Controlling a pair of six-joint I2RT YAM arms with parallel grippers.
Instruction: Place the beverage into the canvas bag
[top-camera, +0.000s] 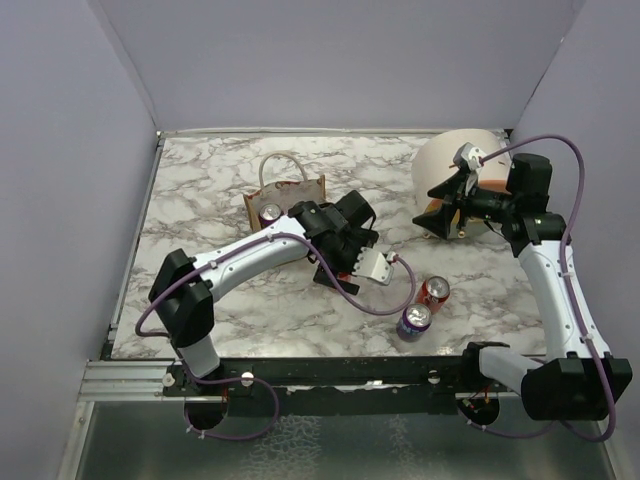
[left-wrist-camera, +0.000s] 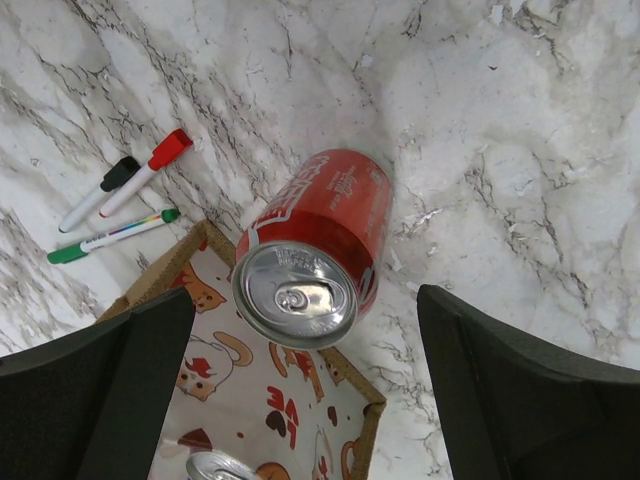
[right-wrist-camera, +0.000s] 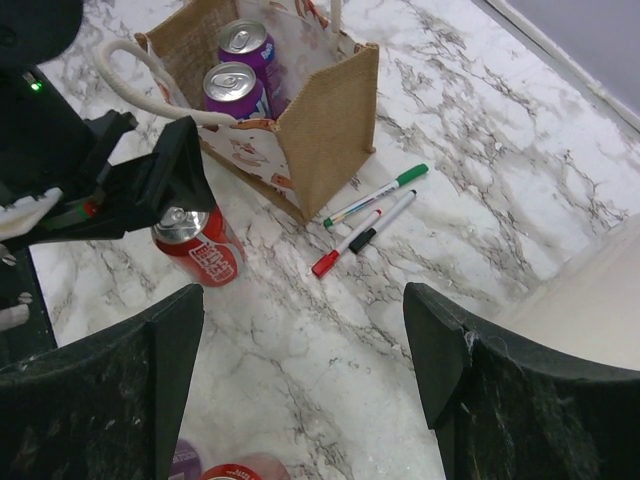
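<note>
The brown canvas bag (top-camera: 287, 197) with white rope handles stands at the back left of the table. It also shows in the right wrist view (right-wrist-camera: 325, 125) with two purple cans (right-wrist-camera: 235, 85) inside. A red beverage can (left-wrist-camera: 318, 245) stands on the marble just outside the bag's corner (left-wrist-camera: 375, 405); the right wrist view shows it too (right-wrist-camera: 200, 250). My left gripper (left-wrist-camera: 305, 300) is open above this can, with a finger on each side and neither touching it. My right gripper (right-wrist-camera: 300, 360) is open and empty, high over the table near the back right (top-camera: 440, 207).
Three markers (right-wrist-camera: 375, 205) lie on the marble beside the bag. A red can (top-camera: 434, 291) and a purple can (top-camera: 414, 320) stand near the front middle. A cream dome-shaped container (top-camera: 445, 160) sits at the back right, behind my right gripper.
</note>
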